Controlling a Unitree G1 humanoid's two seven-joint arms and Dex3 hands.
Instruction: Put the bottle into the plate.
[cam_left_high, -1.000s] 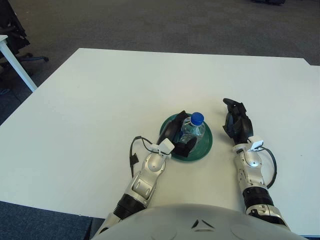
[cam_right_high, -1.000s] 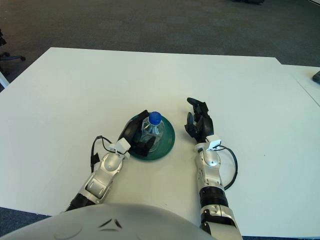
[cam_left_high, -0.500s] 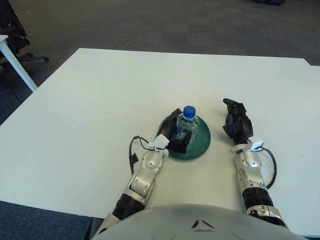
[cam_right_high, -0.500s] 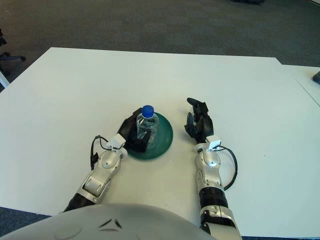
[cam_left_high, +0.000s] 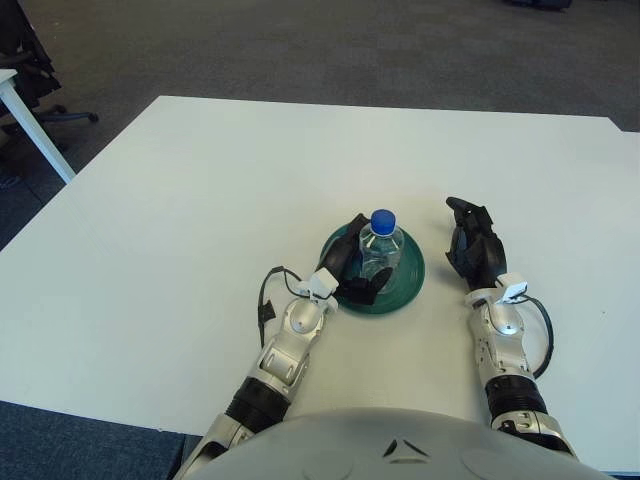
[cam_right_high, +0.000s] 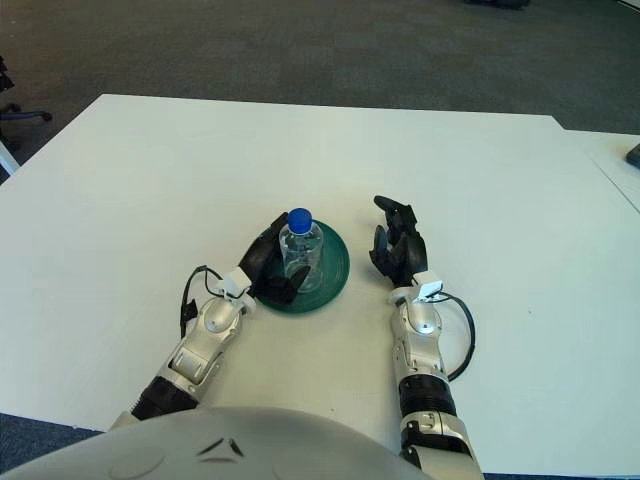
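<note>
Left hand is wrapped around the lower body of the bottle, which stands upright in the green plate; a sideways drag on release risks toppling it, while the right hand shows idle to the plate's right.

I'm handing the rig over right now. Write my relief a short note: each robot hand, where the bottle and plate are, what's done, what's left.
Left robot hand: fingers wrapped around the bottle, gripping it from its left side.
Right robot hand: idle, shows to the right of the plate, holding nothing.
Bottle: upright, blue cap on top, standing in the green plate near the middle of the white table.
Done: bottle appears to be in the plate.
Left: open the left fingers and pull the hand away without tipping the bottle.
</note>
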